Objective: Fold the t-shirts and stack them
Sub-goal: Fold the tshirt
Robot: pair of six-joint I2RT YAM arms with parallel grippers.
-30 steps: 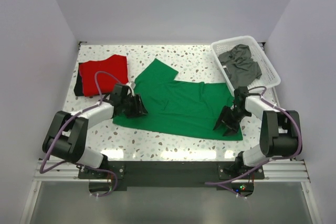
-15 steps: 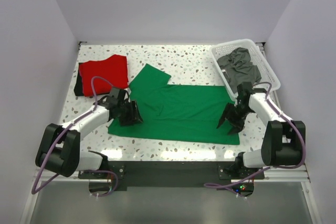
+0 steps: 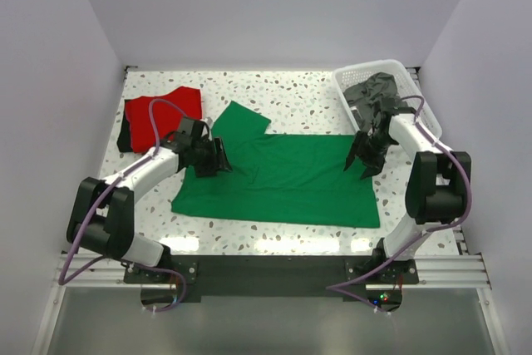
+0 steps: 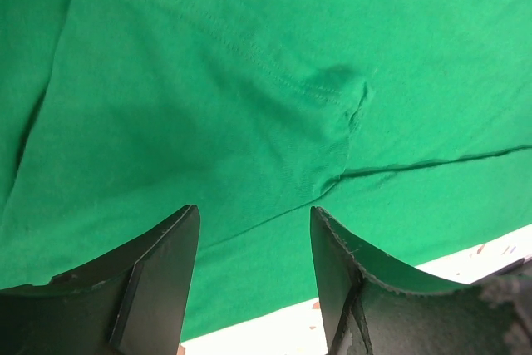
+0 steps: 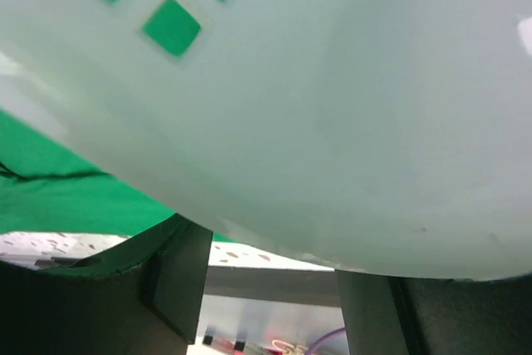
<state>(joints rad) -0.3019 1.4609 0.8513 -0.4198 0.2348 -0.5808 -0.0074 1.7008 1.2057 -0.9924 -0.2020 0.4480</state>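
A bright green t-shirt (image 3: 283,179) lies spread flat in the middle of the table, with one sleeve (image 3: 239,120) pointing to the far left. My left gripper (image 3: 218,158) is open just above its left part, and green cloth (image 4: 208,106) fills the left wrist view between my apart fingers (image 4: 166,280). My right gripper (image 3: 362,155) is open at the shirt's far right corner, pressed close to the white basket (image 5: 332,122). A red folded t-shirt (image 3: 165,112) lies far left on a dark one (image 3: 124,135). A dark grey t-shirt (image 3: 378,93) lies in the basket.
The white lattice basket (image 3: 424,118) stands at the far right by the right wall. Its wall blocks most of the right wrist view, with green cloth (image 5: 58,197) showing below it. White walls close in the speckled table (image 3: 299,89) on three sides.
The right gripper has moved toward the far side. The green t-shirt has gone from skewed to lying flat and square. The right gripper has come up against the basket.
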